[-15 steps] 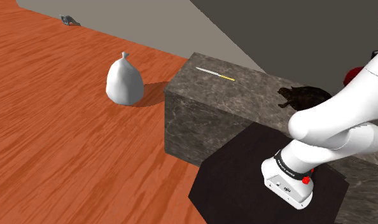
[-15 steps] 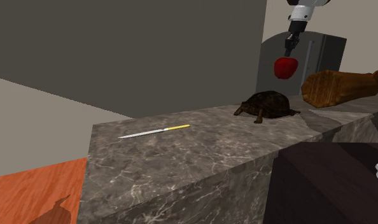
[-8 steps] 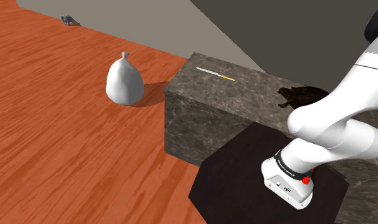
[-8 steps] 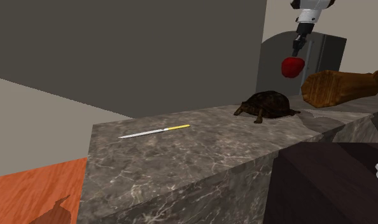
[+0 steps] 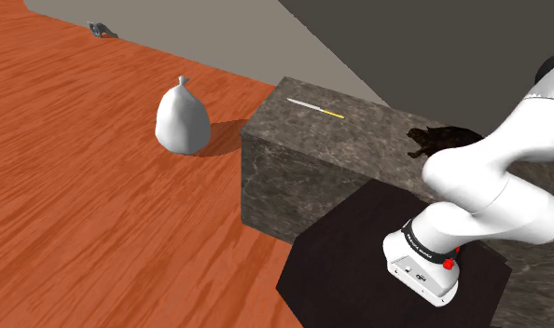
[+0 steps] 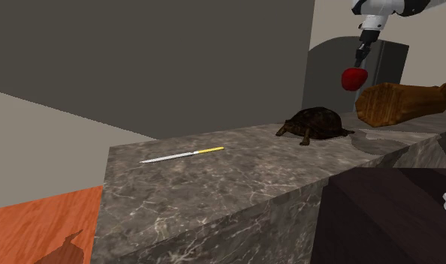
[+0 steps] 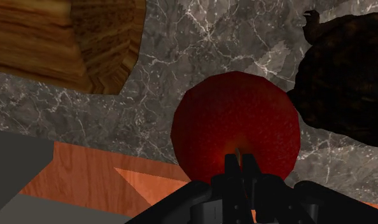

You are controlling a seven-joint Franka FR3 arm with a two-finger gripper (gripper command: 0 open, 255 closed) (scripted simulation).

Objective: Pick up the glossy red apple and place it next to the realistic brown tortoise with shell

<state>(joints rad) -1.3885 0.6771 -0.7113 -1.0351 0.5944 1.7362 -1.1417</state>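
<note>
My black gripper [image 6: 360, 55] hangs high above the marble counter [image 6: 236, 176], shut on the stem of the red apple [image 6: 354, 78], which dangles beneath it. In the wrist view the apple [image 7: 237, 128] sits right in front of the shut gripper [image 7: 241, 167]. The brown tortoise [image 6: 314, 124] rests on the counter below and toward the second exterior view's left of the apple. Its dark shell [image 7: 347, 76] shows beside the apple in the wrist view, and the tortoise [image 5: 443, 141] also peeks out behind my arm in the shoulder view.
A wooden log [image 6: 400, 102] lies on the counter just beyond the tortoise. A yellow-handled knife [image 6: 181, 155] lies further along the counter. A white sack [image 5: 182, 118] stands on the wood floor. The dark stand [image 5: 387, 261] is beside the counter.
The gripper has carried the apple up and toward the second exterior view's right, from near the tortoise to above the log's near end. The arm has swung back.
</note>
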